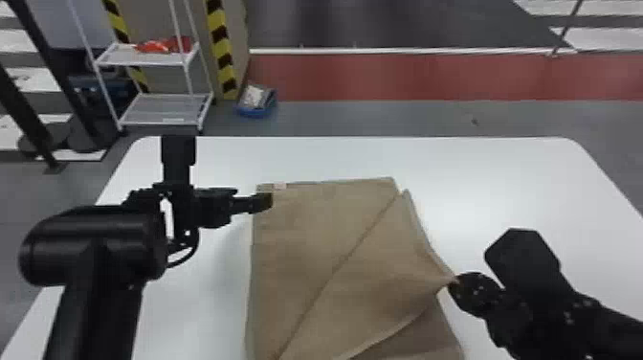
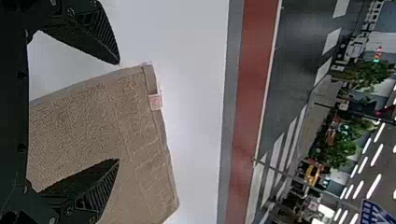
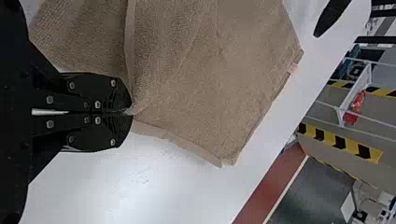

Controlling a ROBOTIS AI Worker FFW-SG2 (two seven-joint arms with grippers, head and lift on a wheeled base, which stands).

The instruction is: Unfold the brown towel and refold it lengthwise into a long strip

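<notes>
Across the middle of the white worktop, with its far end set a little back from the worktop's far edge, lies the brown towel, spread broad and running on toward the near side. Its cloth is finely ribbed, and a smoother, slightly puckered band crosses it beside the far hem. A small pale pink tag sits on that hem close to the towel's corner toward the worktop's left edge. The far and left sides lie fairly flat, with a thin, paler rim of cloth showing along the left. From near the towel's far right corner a long line slants across the surface toward the near left, and beyond it the upper layer is drawn up into a loose, pointed flap. Creases gather at the tip of this flap, where the right gripper has its fingers pressed together, pinching the cloth on the side toward the worktop's right edge. Beneath the flap, on the near side, a darker stretch of towel shows in shadow. By the tagged corner is the left gripper; the left wrist view shows its fingers spread wide, with nothing pinched between them.
</notes>
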